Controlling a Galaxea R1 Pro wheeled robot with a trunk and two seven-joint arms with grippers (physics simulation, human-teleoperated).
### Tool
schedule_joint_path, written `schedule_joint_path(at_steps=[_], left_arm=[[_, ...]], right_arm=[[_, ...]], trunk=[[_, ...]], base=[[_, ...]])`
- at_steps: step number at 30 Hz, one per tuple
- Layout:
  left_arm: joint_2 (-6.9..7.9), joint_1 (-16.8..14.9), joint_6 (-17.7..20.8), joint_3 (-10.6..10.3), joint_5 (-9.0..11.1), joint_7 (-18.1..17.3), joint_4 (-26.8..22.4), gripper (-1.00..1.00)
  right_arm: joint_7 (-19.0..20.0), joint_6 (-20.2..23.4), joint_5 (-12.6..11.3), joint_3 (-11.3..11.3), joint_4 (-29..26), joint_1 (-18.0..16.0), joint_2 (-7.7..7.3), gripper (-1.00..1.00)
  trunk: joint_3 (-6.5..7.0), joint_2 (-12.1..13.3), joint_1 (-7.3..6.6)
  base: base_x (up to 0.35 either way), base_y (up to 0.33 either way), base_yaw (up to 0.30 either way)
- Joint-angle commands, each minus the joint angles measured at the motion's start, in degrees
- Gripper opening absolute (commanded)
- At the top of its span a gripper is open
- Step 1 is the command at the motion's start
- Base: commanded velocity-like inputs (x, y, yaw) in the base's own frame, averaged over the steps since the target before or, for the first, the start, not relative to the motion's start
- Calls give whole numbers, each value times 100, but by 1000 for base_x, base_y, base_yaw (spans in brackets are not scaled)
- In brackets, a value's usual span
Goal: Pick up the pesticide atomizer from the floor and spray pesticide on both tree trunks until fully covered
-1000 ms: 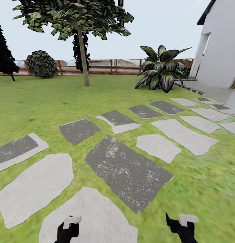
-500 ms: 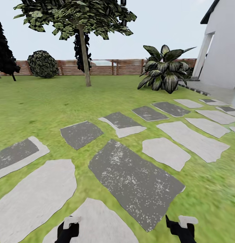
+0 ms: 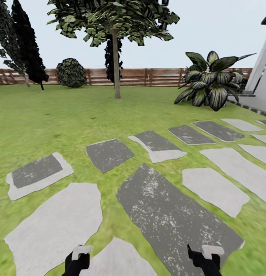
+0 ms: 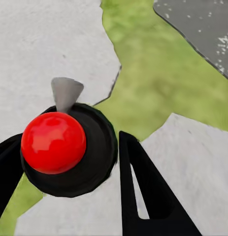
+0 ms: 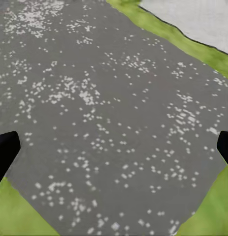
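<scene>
The left gripper [image 4: 69, 162] is closed around the atomizer [image 4: 69, 147] — red cap [image 4: 53, 142] up, grey nozzle [image 4: 66, 92] over a pale stone [image 4: 45, 44]. The right gripper [image 5: 114, 147] hangs empty, fingers wide, above a dark speckled slab [image 5: 104, 98]. Ahead — 1 tree [image 3: 113, 23] with its trunk [image 3: 116, 69] on the lawn [image 3: 52, 111] before the fence [image 3: 148, 76].

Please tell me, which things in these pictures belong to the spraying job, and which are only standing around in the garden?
For the job:
- pesticide atomizer, held between the fingers of the left hand
- tree with its trunk

Only standing around:
- stepping stones
- round bush
- broad-leaved plant
- fence
- right hand, open
</scene>
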Motion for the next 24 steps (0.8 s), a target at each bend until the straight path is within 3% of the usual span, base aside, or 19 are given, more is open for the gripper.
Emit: schedule_joint_path(at_steps=[1, 20, 24], left_arm=[[-2, -1, 0, -1, -2, 4, -1, -100], [-3, -1, 0, -1, -2, 4, -1, -100], [-3, -2, 0, -1, -2, 4, -1, -100]], right_arm=[[-2, 0, 1, 4, 0, 0, 0, 100], [-7, 0, 1, 9, -9, 0, 0, 100], [-2, -258, 12, 0, 88, 0, -5, 100]], trunk=[[-3, 0, 0], [-132, 0, 0], [-135, 0, 0]], base=[[338, 1, 262], [338, 0, 190], [338, 0, 21]])
